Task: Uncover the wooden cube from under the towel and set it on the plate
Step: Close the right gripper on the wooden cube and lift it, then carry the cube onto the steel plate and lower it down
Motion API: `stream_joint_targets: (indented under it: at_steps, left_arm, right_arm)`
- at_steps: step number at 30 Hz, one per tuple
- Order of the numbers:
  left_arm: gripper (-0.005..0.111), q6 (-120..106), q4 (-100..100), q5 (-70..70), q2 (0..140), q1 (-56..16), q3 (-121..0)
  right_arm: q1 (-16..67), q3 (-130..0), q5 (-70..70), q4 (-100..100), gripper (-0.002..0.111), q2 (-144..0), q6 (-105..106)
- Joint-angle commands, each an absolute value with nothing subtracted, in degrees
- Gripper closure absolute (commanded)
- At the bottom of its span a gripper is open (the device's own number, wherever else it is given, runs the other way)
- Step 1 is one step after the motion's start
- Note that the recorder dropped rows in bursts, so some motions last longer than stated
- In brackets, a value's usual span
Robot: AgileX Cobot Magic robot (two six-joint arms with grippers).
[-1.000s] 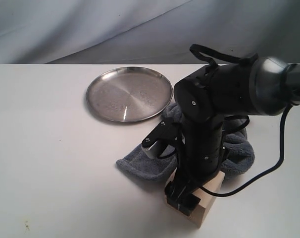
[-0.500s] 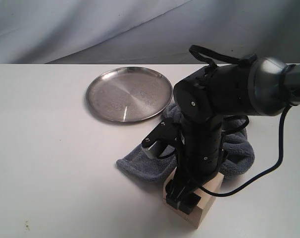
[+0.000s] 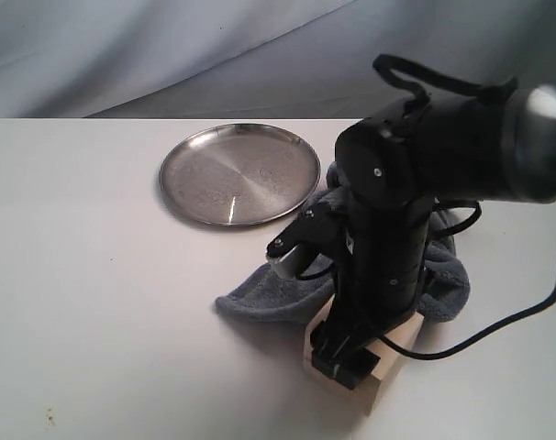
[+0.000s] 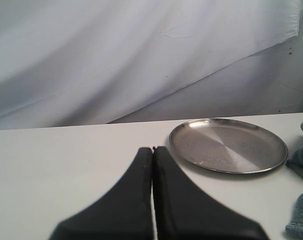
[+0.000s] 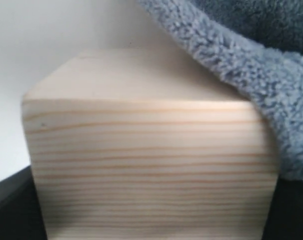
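The wooden cube [image 3: 374, 390] stands near the table's front edge, right of centre, with its pale grain filling the right wrist view [image 5: 151, 165]. My right gripper [image 3: 344, 362] reaches down over it, and its dark fingers [image 5: 6, 210] press both sides of the block, shut on it. The blue-grey towel [image 3: 443, 275] lies bunched just behind the cube, and one fold [image 5: 231, 65] drapes on the cube's far upper edge. The silver plate [image 3: 239, 172] sits bare at the back, left of the towel. My left gripper [image 4: 153, 149] is shut and holds nothing, hovering short of the plate [image 4: 227, 145].
A grey cloth backdrop [image 3: 168, 55] hangs behind the white table [image 3: 94, 302]. A black cable [image 3: 498, 321] loops from the right arm over the table at the right. The towel's edge [image 4: 302, 150] shows beside the plate in the left wrist view.
The right arm has shifted slightly up and to the right, and the cube has hardly moved. The towel and plate stay where they were.
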State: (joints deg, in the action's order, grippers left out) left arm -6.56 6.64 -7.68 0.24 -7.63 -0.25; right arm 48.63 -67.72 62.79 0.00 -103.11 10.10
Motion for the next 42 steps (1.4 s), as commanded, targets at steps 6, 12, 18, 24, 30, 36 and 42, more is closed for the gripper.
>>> stream_joint_targets:
  at_steps: [6, 12, 18, 24, 30, 36, 42]
  left_arm:
    - [0.107, -6.41, 6.74, -7.56, 0.00, -7.91, 0.00]
    - [0.107, -6.41, 6.74, -7.56, 0.00, -7.91, 0.00]
    - [0.107, -6.41, 6.74, -7.56, 0.00, -7.91, 0.00]
    - [0.107, -6.41, 6.74, -7.56, 0.00, -7.91, 0.00]
    - [0.107, -6.41, 6.74, -7.56, 0.00, -7.91, 0.00]
    - [0.107, -6.41, 6.74, -7.56, 0.00, -7.91, 0.00]
    - [0.107, -6.41, 6.74, -7.56, 0.00, -7.91, 0.00]
  right_arm:
    - [48.58, -67.79, 64.57, 0.00, 0.108, -92.57, 8.73]
    - [48.58, -67.79, 64.62, -1.67, 0.108, -89.11, 6.69]
    - [48.58, -67.90, 62.37, -4.71, 0.108, -88.99, -3.72]
    - [48.58, -72.77, 59.75, -4.47, 0.108, -90.10, -16.66]
    - [48.58, -83.31, 65.27, -4.18, 0.108, -96.00, -19.68]
    - [48.58, -93.58, 66.41, -4.18, 0.108, -104.03, -19.68]
    - [48.58, -104.46, 66.98, -4.18, 0.108, -112.38, -19.57]
